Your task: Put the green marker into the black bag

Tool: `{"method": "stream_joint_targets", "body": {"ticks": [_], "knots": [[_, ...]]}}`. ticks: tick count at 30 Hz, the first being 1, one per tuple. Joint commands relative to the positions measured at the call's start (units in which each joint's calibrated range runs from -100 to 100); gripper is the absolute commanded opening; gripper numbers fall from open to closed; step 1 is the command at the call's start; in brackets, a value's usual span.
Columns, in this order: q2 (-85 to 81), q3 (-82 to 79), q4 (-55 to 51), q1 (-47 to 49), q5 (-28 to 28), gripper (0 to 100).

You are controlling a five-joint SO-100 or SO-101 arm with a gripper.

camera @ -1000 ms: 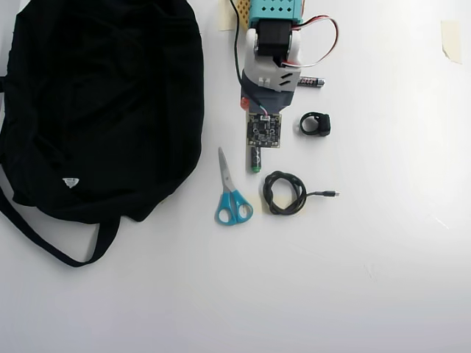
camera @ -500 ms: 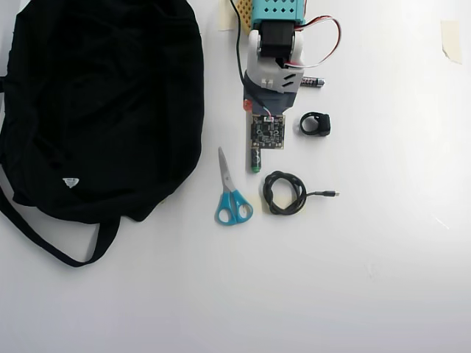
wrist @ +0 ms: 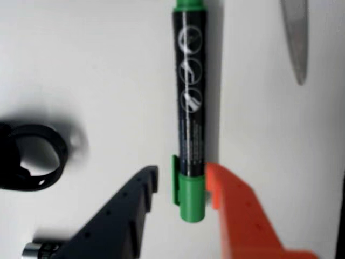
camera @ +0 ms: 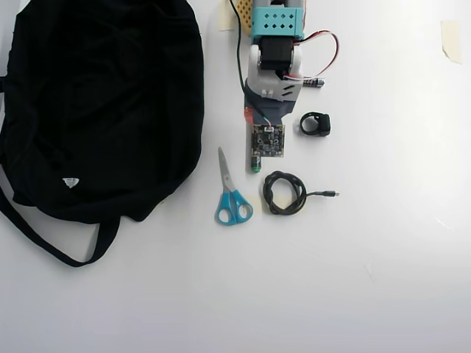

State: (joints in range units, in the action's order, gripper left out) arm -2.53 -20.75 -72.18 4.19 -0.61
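Overhead view: arm covers most of the green marker, only its green end shows; pincer hidden. Black bag cut off at top and left edges. Wrist view: marker top cropped, print blurred; scissor blade cropped.

Your arm has a teal perforated link up top, a black servo beneath it in a white shell, and red, white and black wires looping out beside it. Lower down sits a bare circuit board with small components. In the wrist view your gripper has one matte black finger and one bright orange finger, the black one dotted with small holes.
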Motion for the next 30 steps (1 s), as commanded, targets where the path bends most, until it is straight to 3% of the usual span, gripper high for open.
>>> {"method": "stream_joint_targets", "body": {"ticks": [1, 9, 14, 30], "knots": [[-0.3, 0.7, 0.7, 0.7, 0.1, 17], [-0.2, 0.4, 0.7, 0.9, 0.0, 19], [-0.2, 0.4, 0.7, 0.9, 0.0, 25], [3.0, 1.2, 0.8, 1.3, 0.0, 26]]}}
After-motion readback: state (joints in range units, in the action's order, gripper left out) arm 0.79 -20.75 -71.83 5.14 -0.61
